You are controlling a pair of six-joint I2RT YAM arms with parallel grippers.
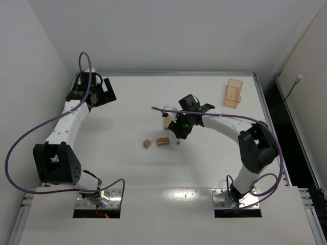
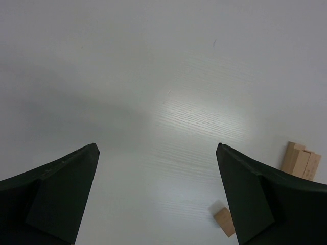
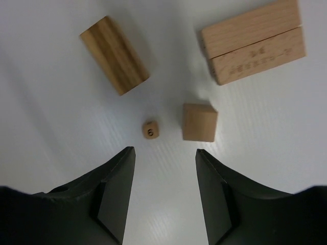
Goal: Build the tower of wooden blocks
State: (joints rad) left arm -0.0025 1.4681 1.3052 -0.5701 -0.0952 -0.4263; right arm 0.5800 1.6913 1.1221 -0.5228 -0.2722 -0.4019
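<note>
Loose wood blocks lie at mid-table. The top view shows a small cube [image 1: 147, 143], a short darker bar [image 1: 163, 141], a tiny bit [image 1: 178, 143] and pale bars [image 1: 167, 121] partly under my right gripper [image 1: 178, 131]. In the right wrist view my right gripper [image 3: 164, 153] is open and empty, hovering just short of a tiny die marked 6 [image 3: 150, 129] and a cube [image 3: 199, 122]. The darker bar [image 3: 115, 55] and two pale bars side by side [image 3: 253, 41] lie beyond. My left gripper [image 1: 103, 92] [image 2: 156, 148] is open and empty at the far left. It sees pale bars [image 2: 301, 161] and a cube [image 2: 225, 222].
A translucent amber box [image 1: 233, 93] stands at the back right of the white table [image 1: 127, 168]. Walls close in the table's left, back and right sides. A purple cable [image 1: 214, 116] runs along my right arm.
</note>
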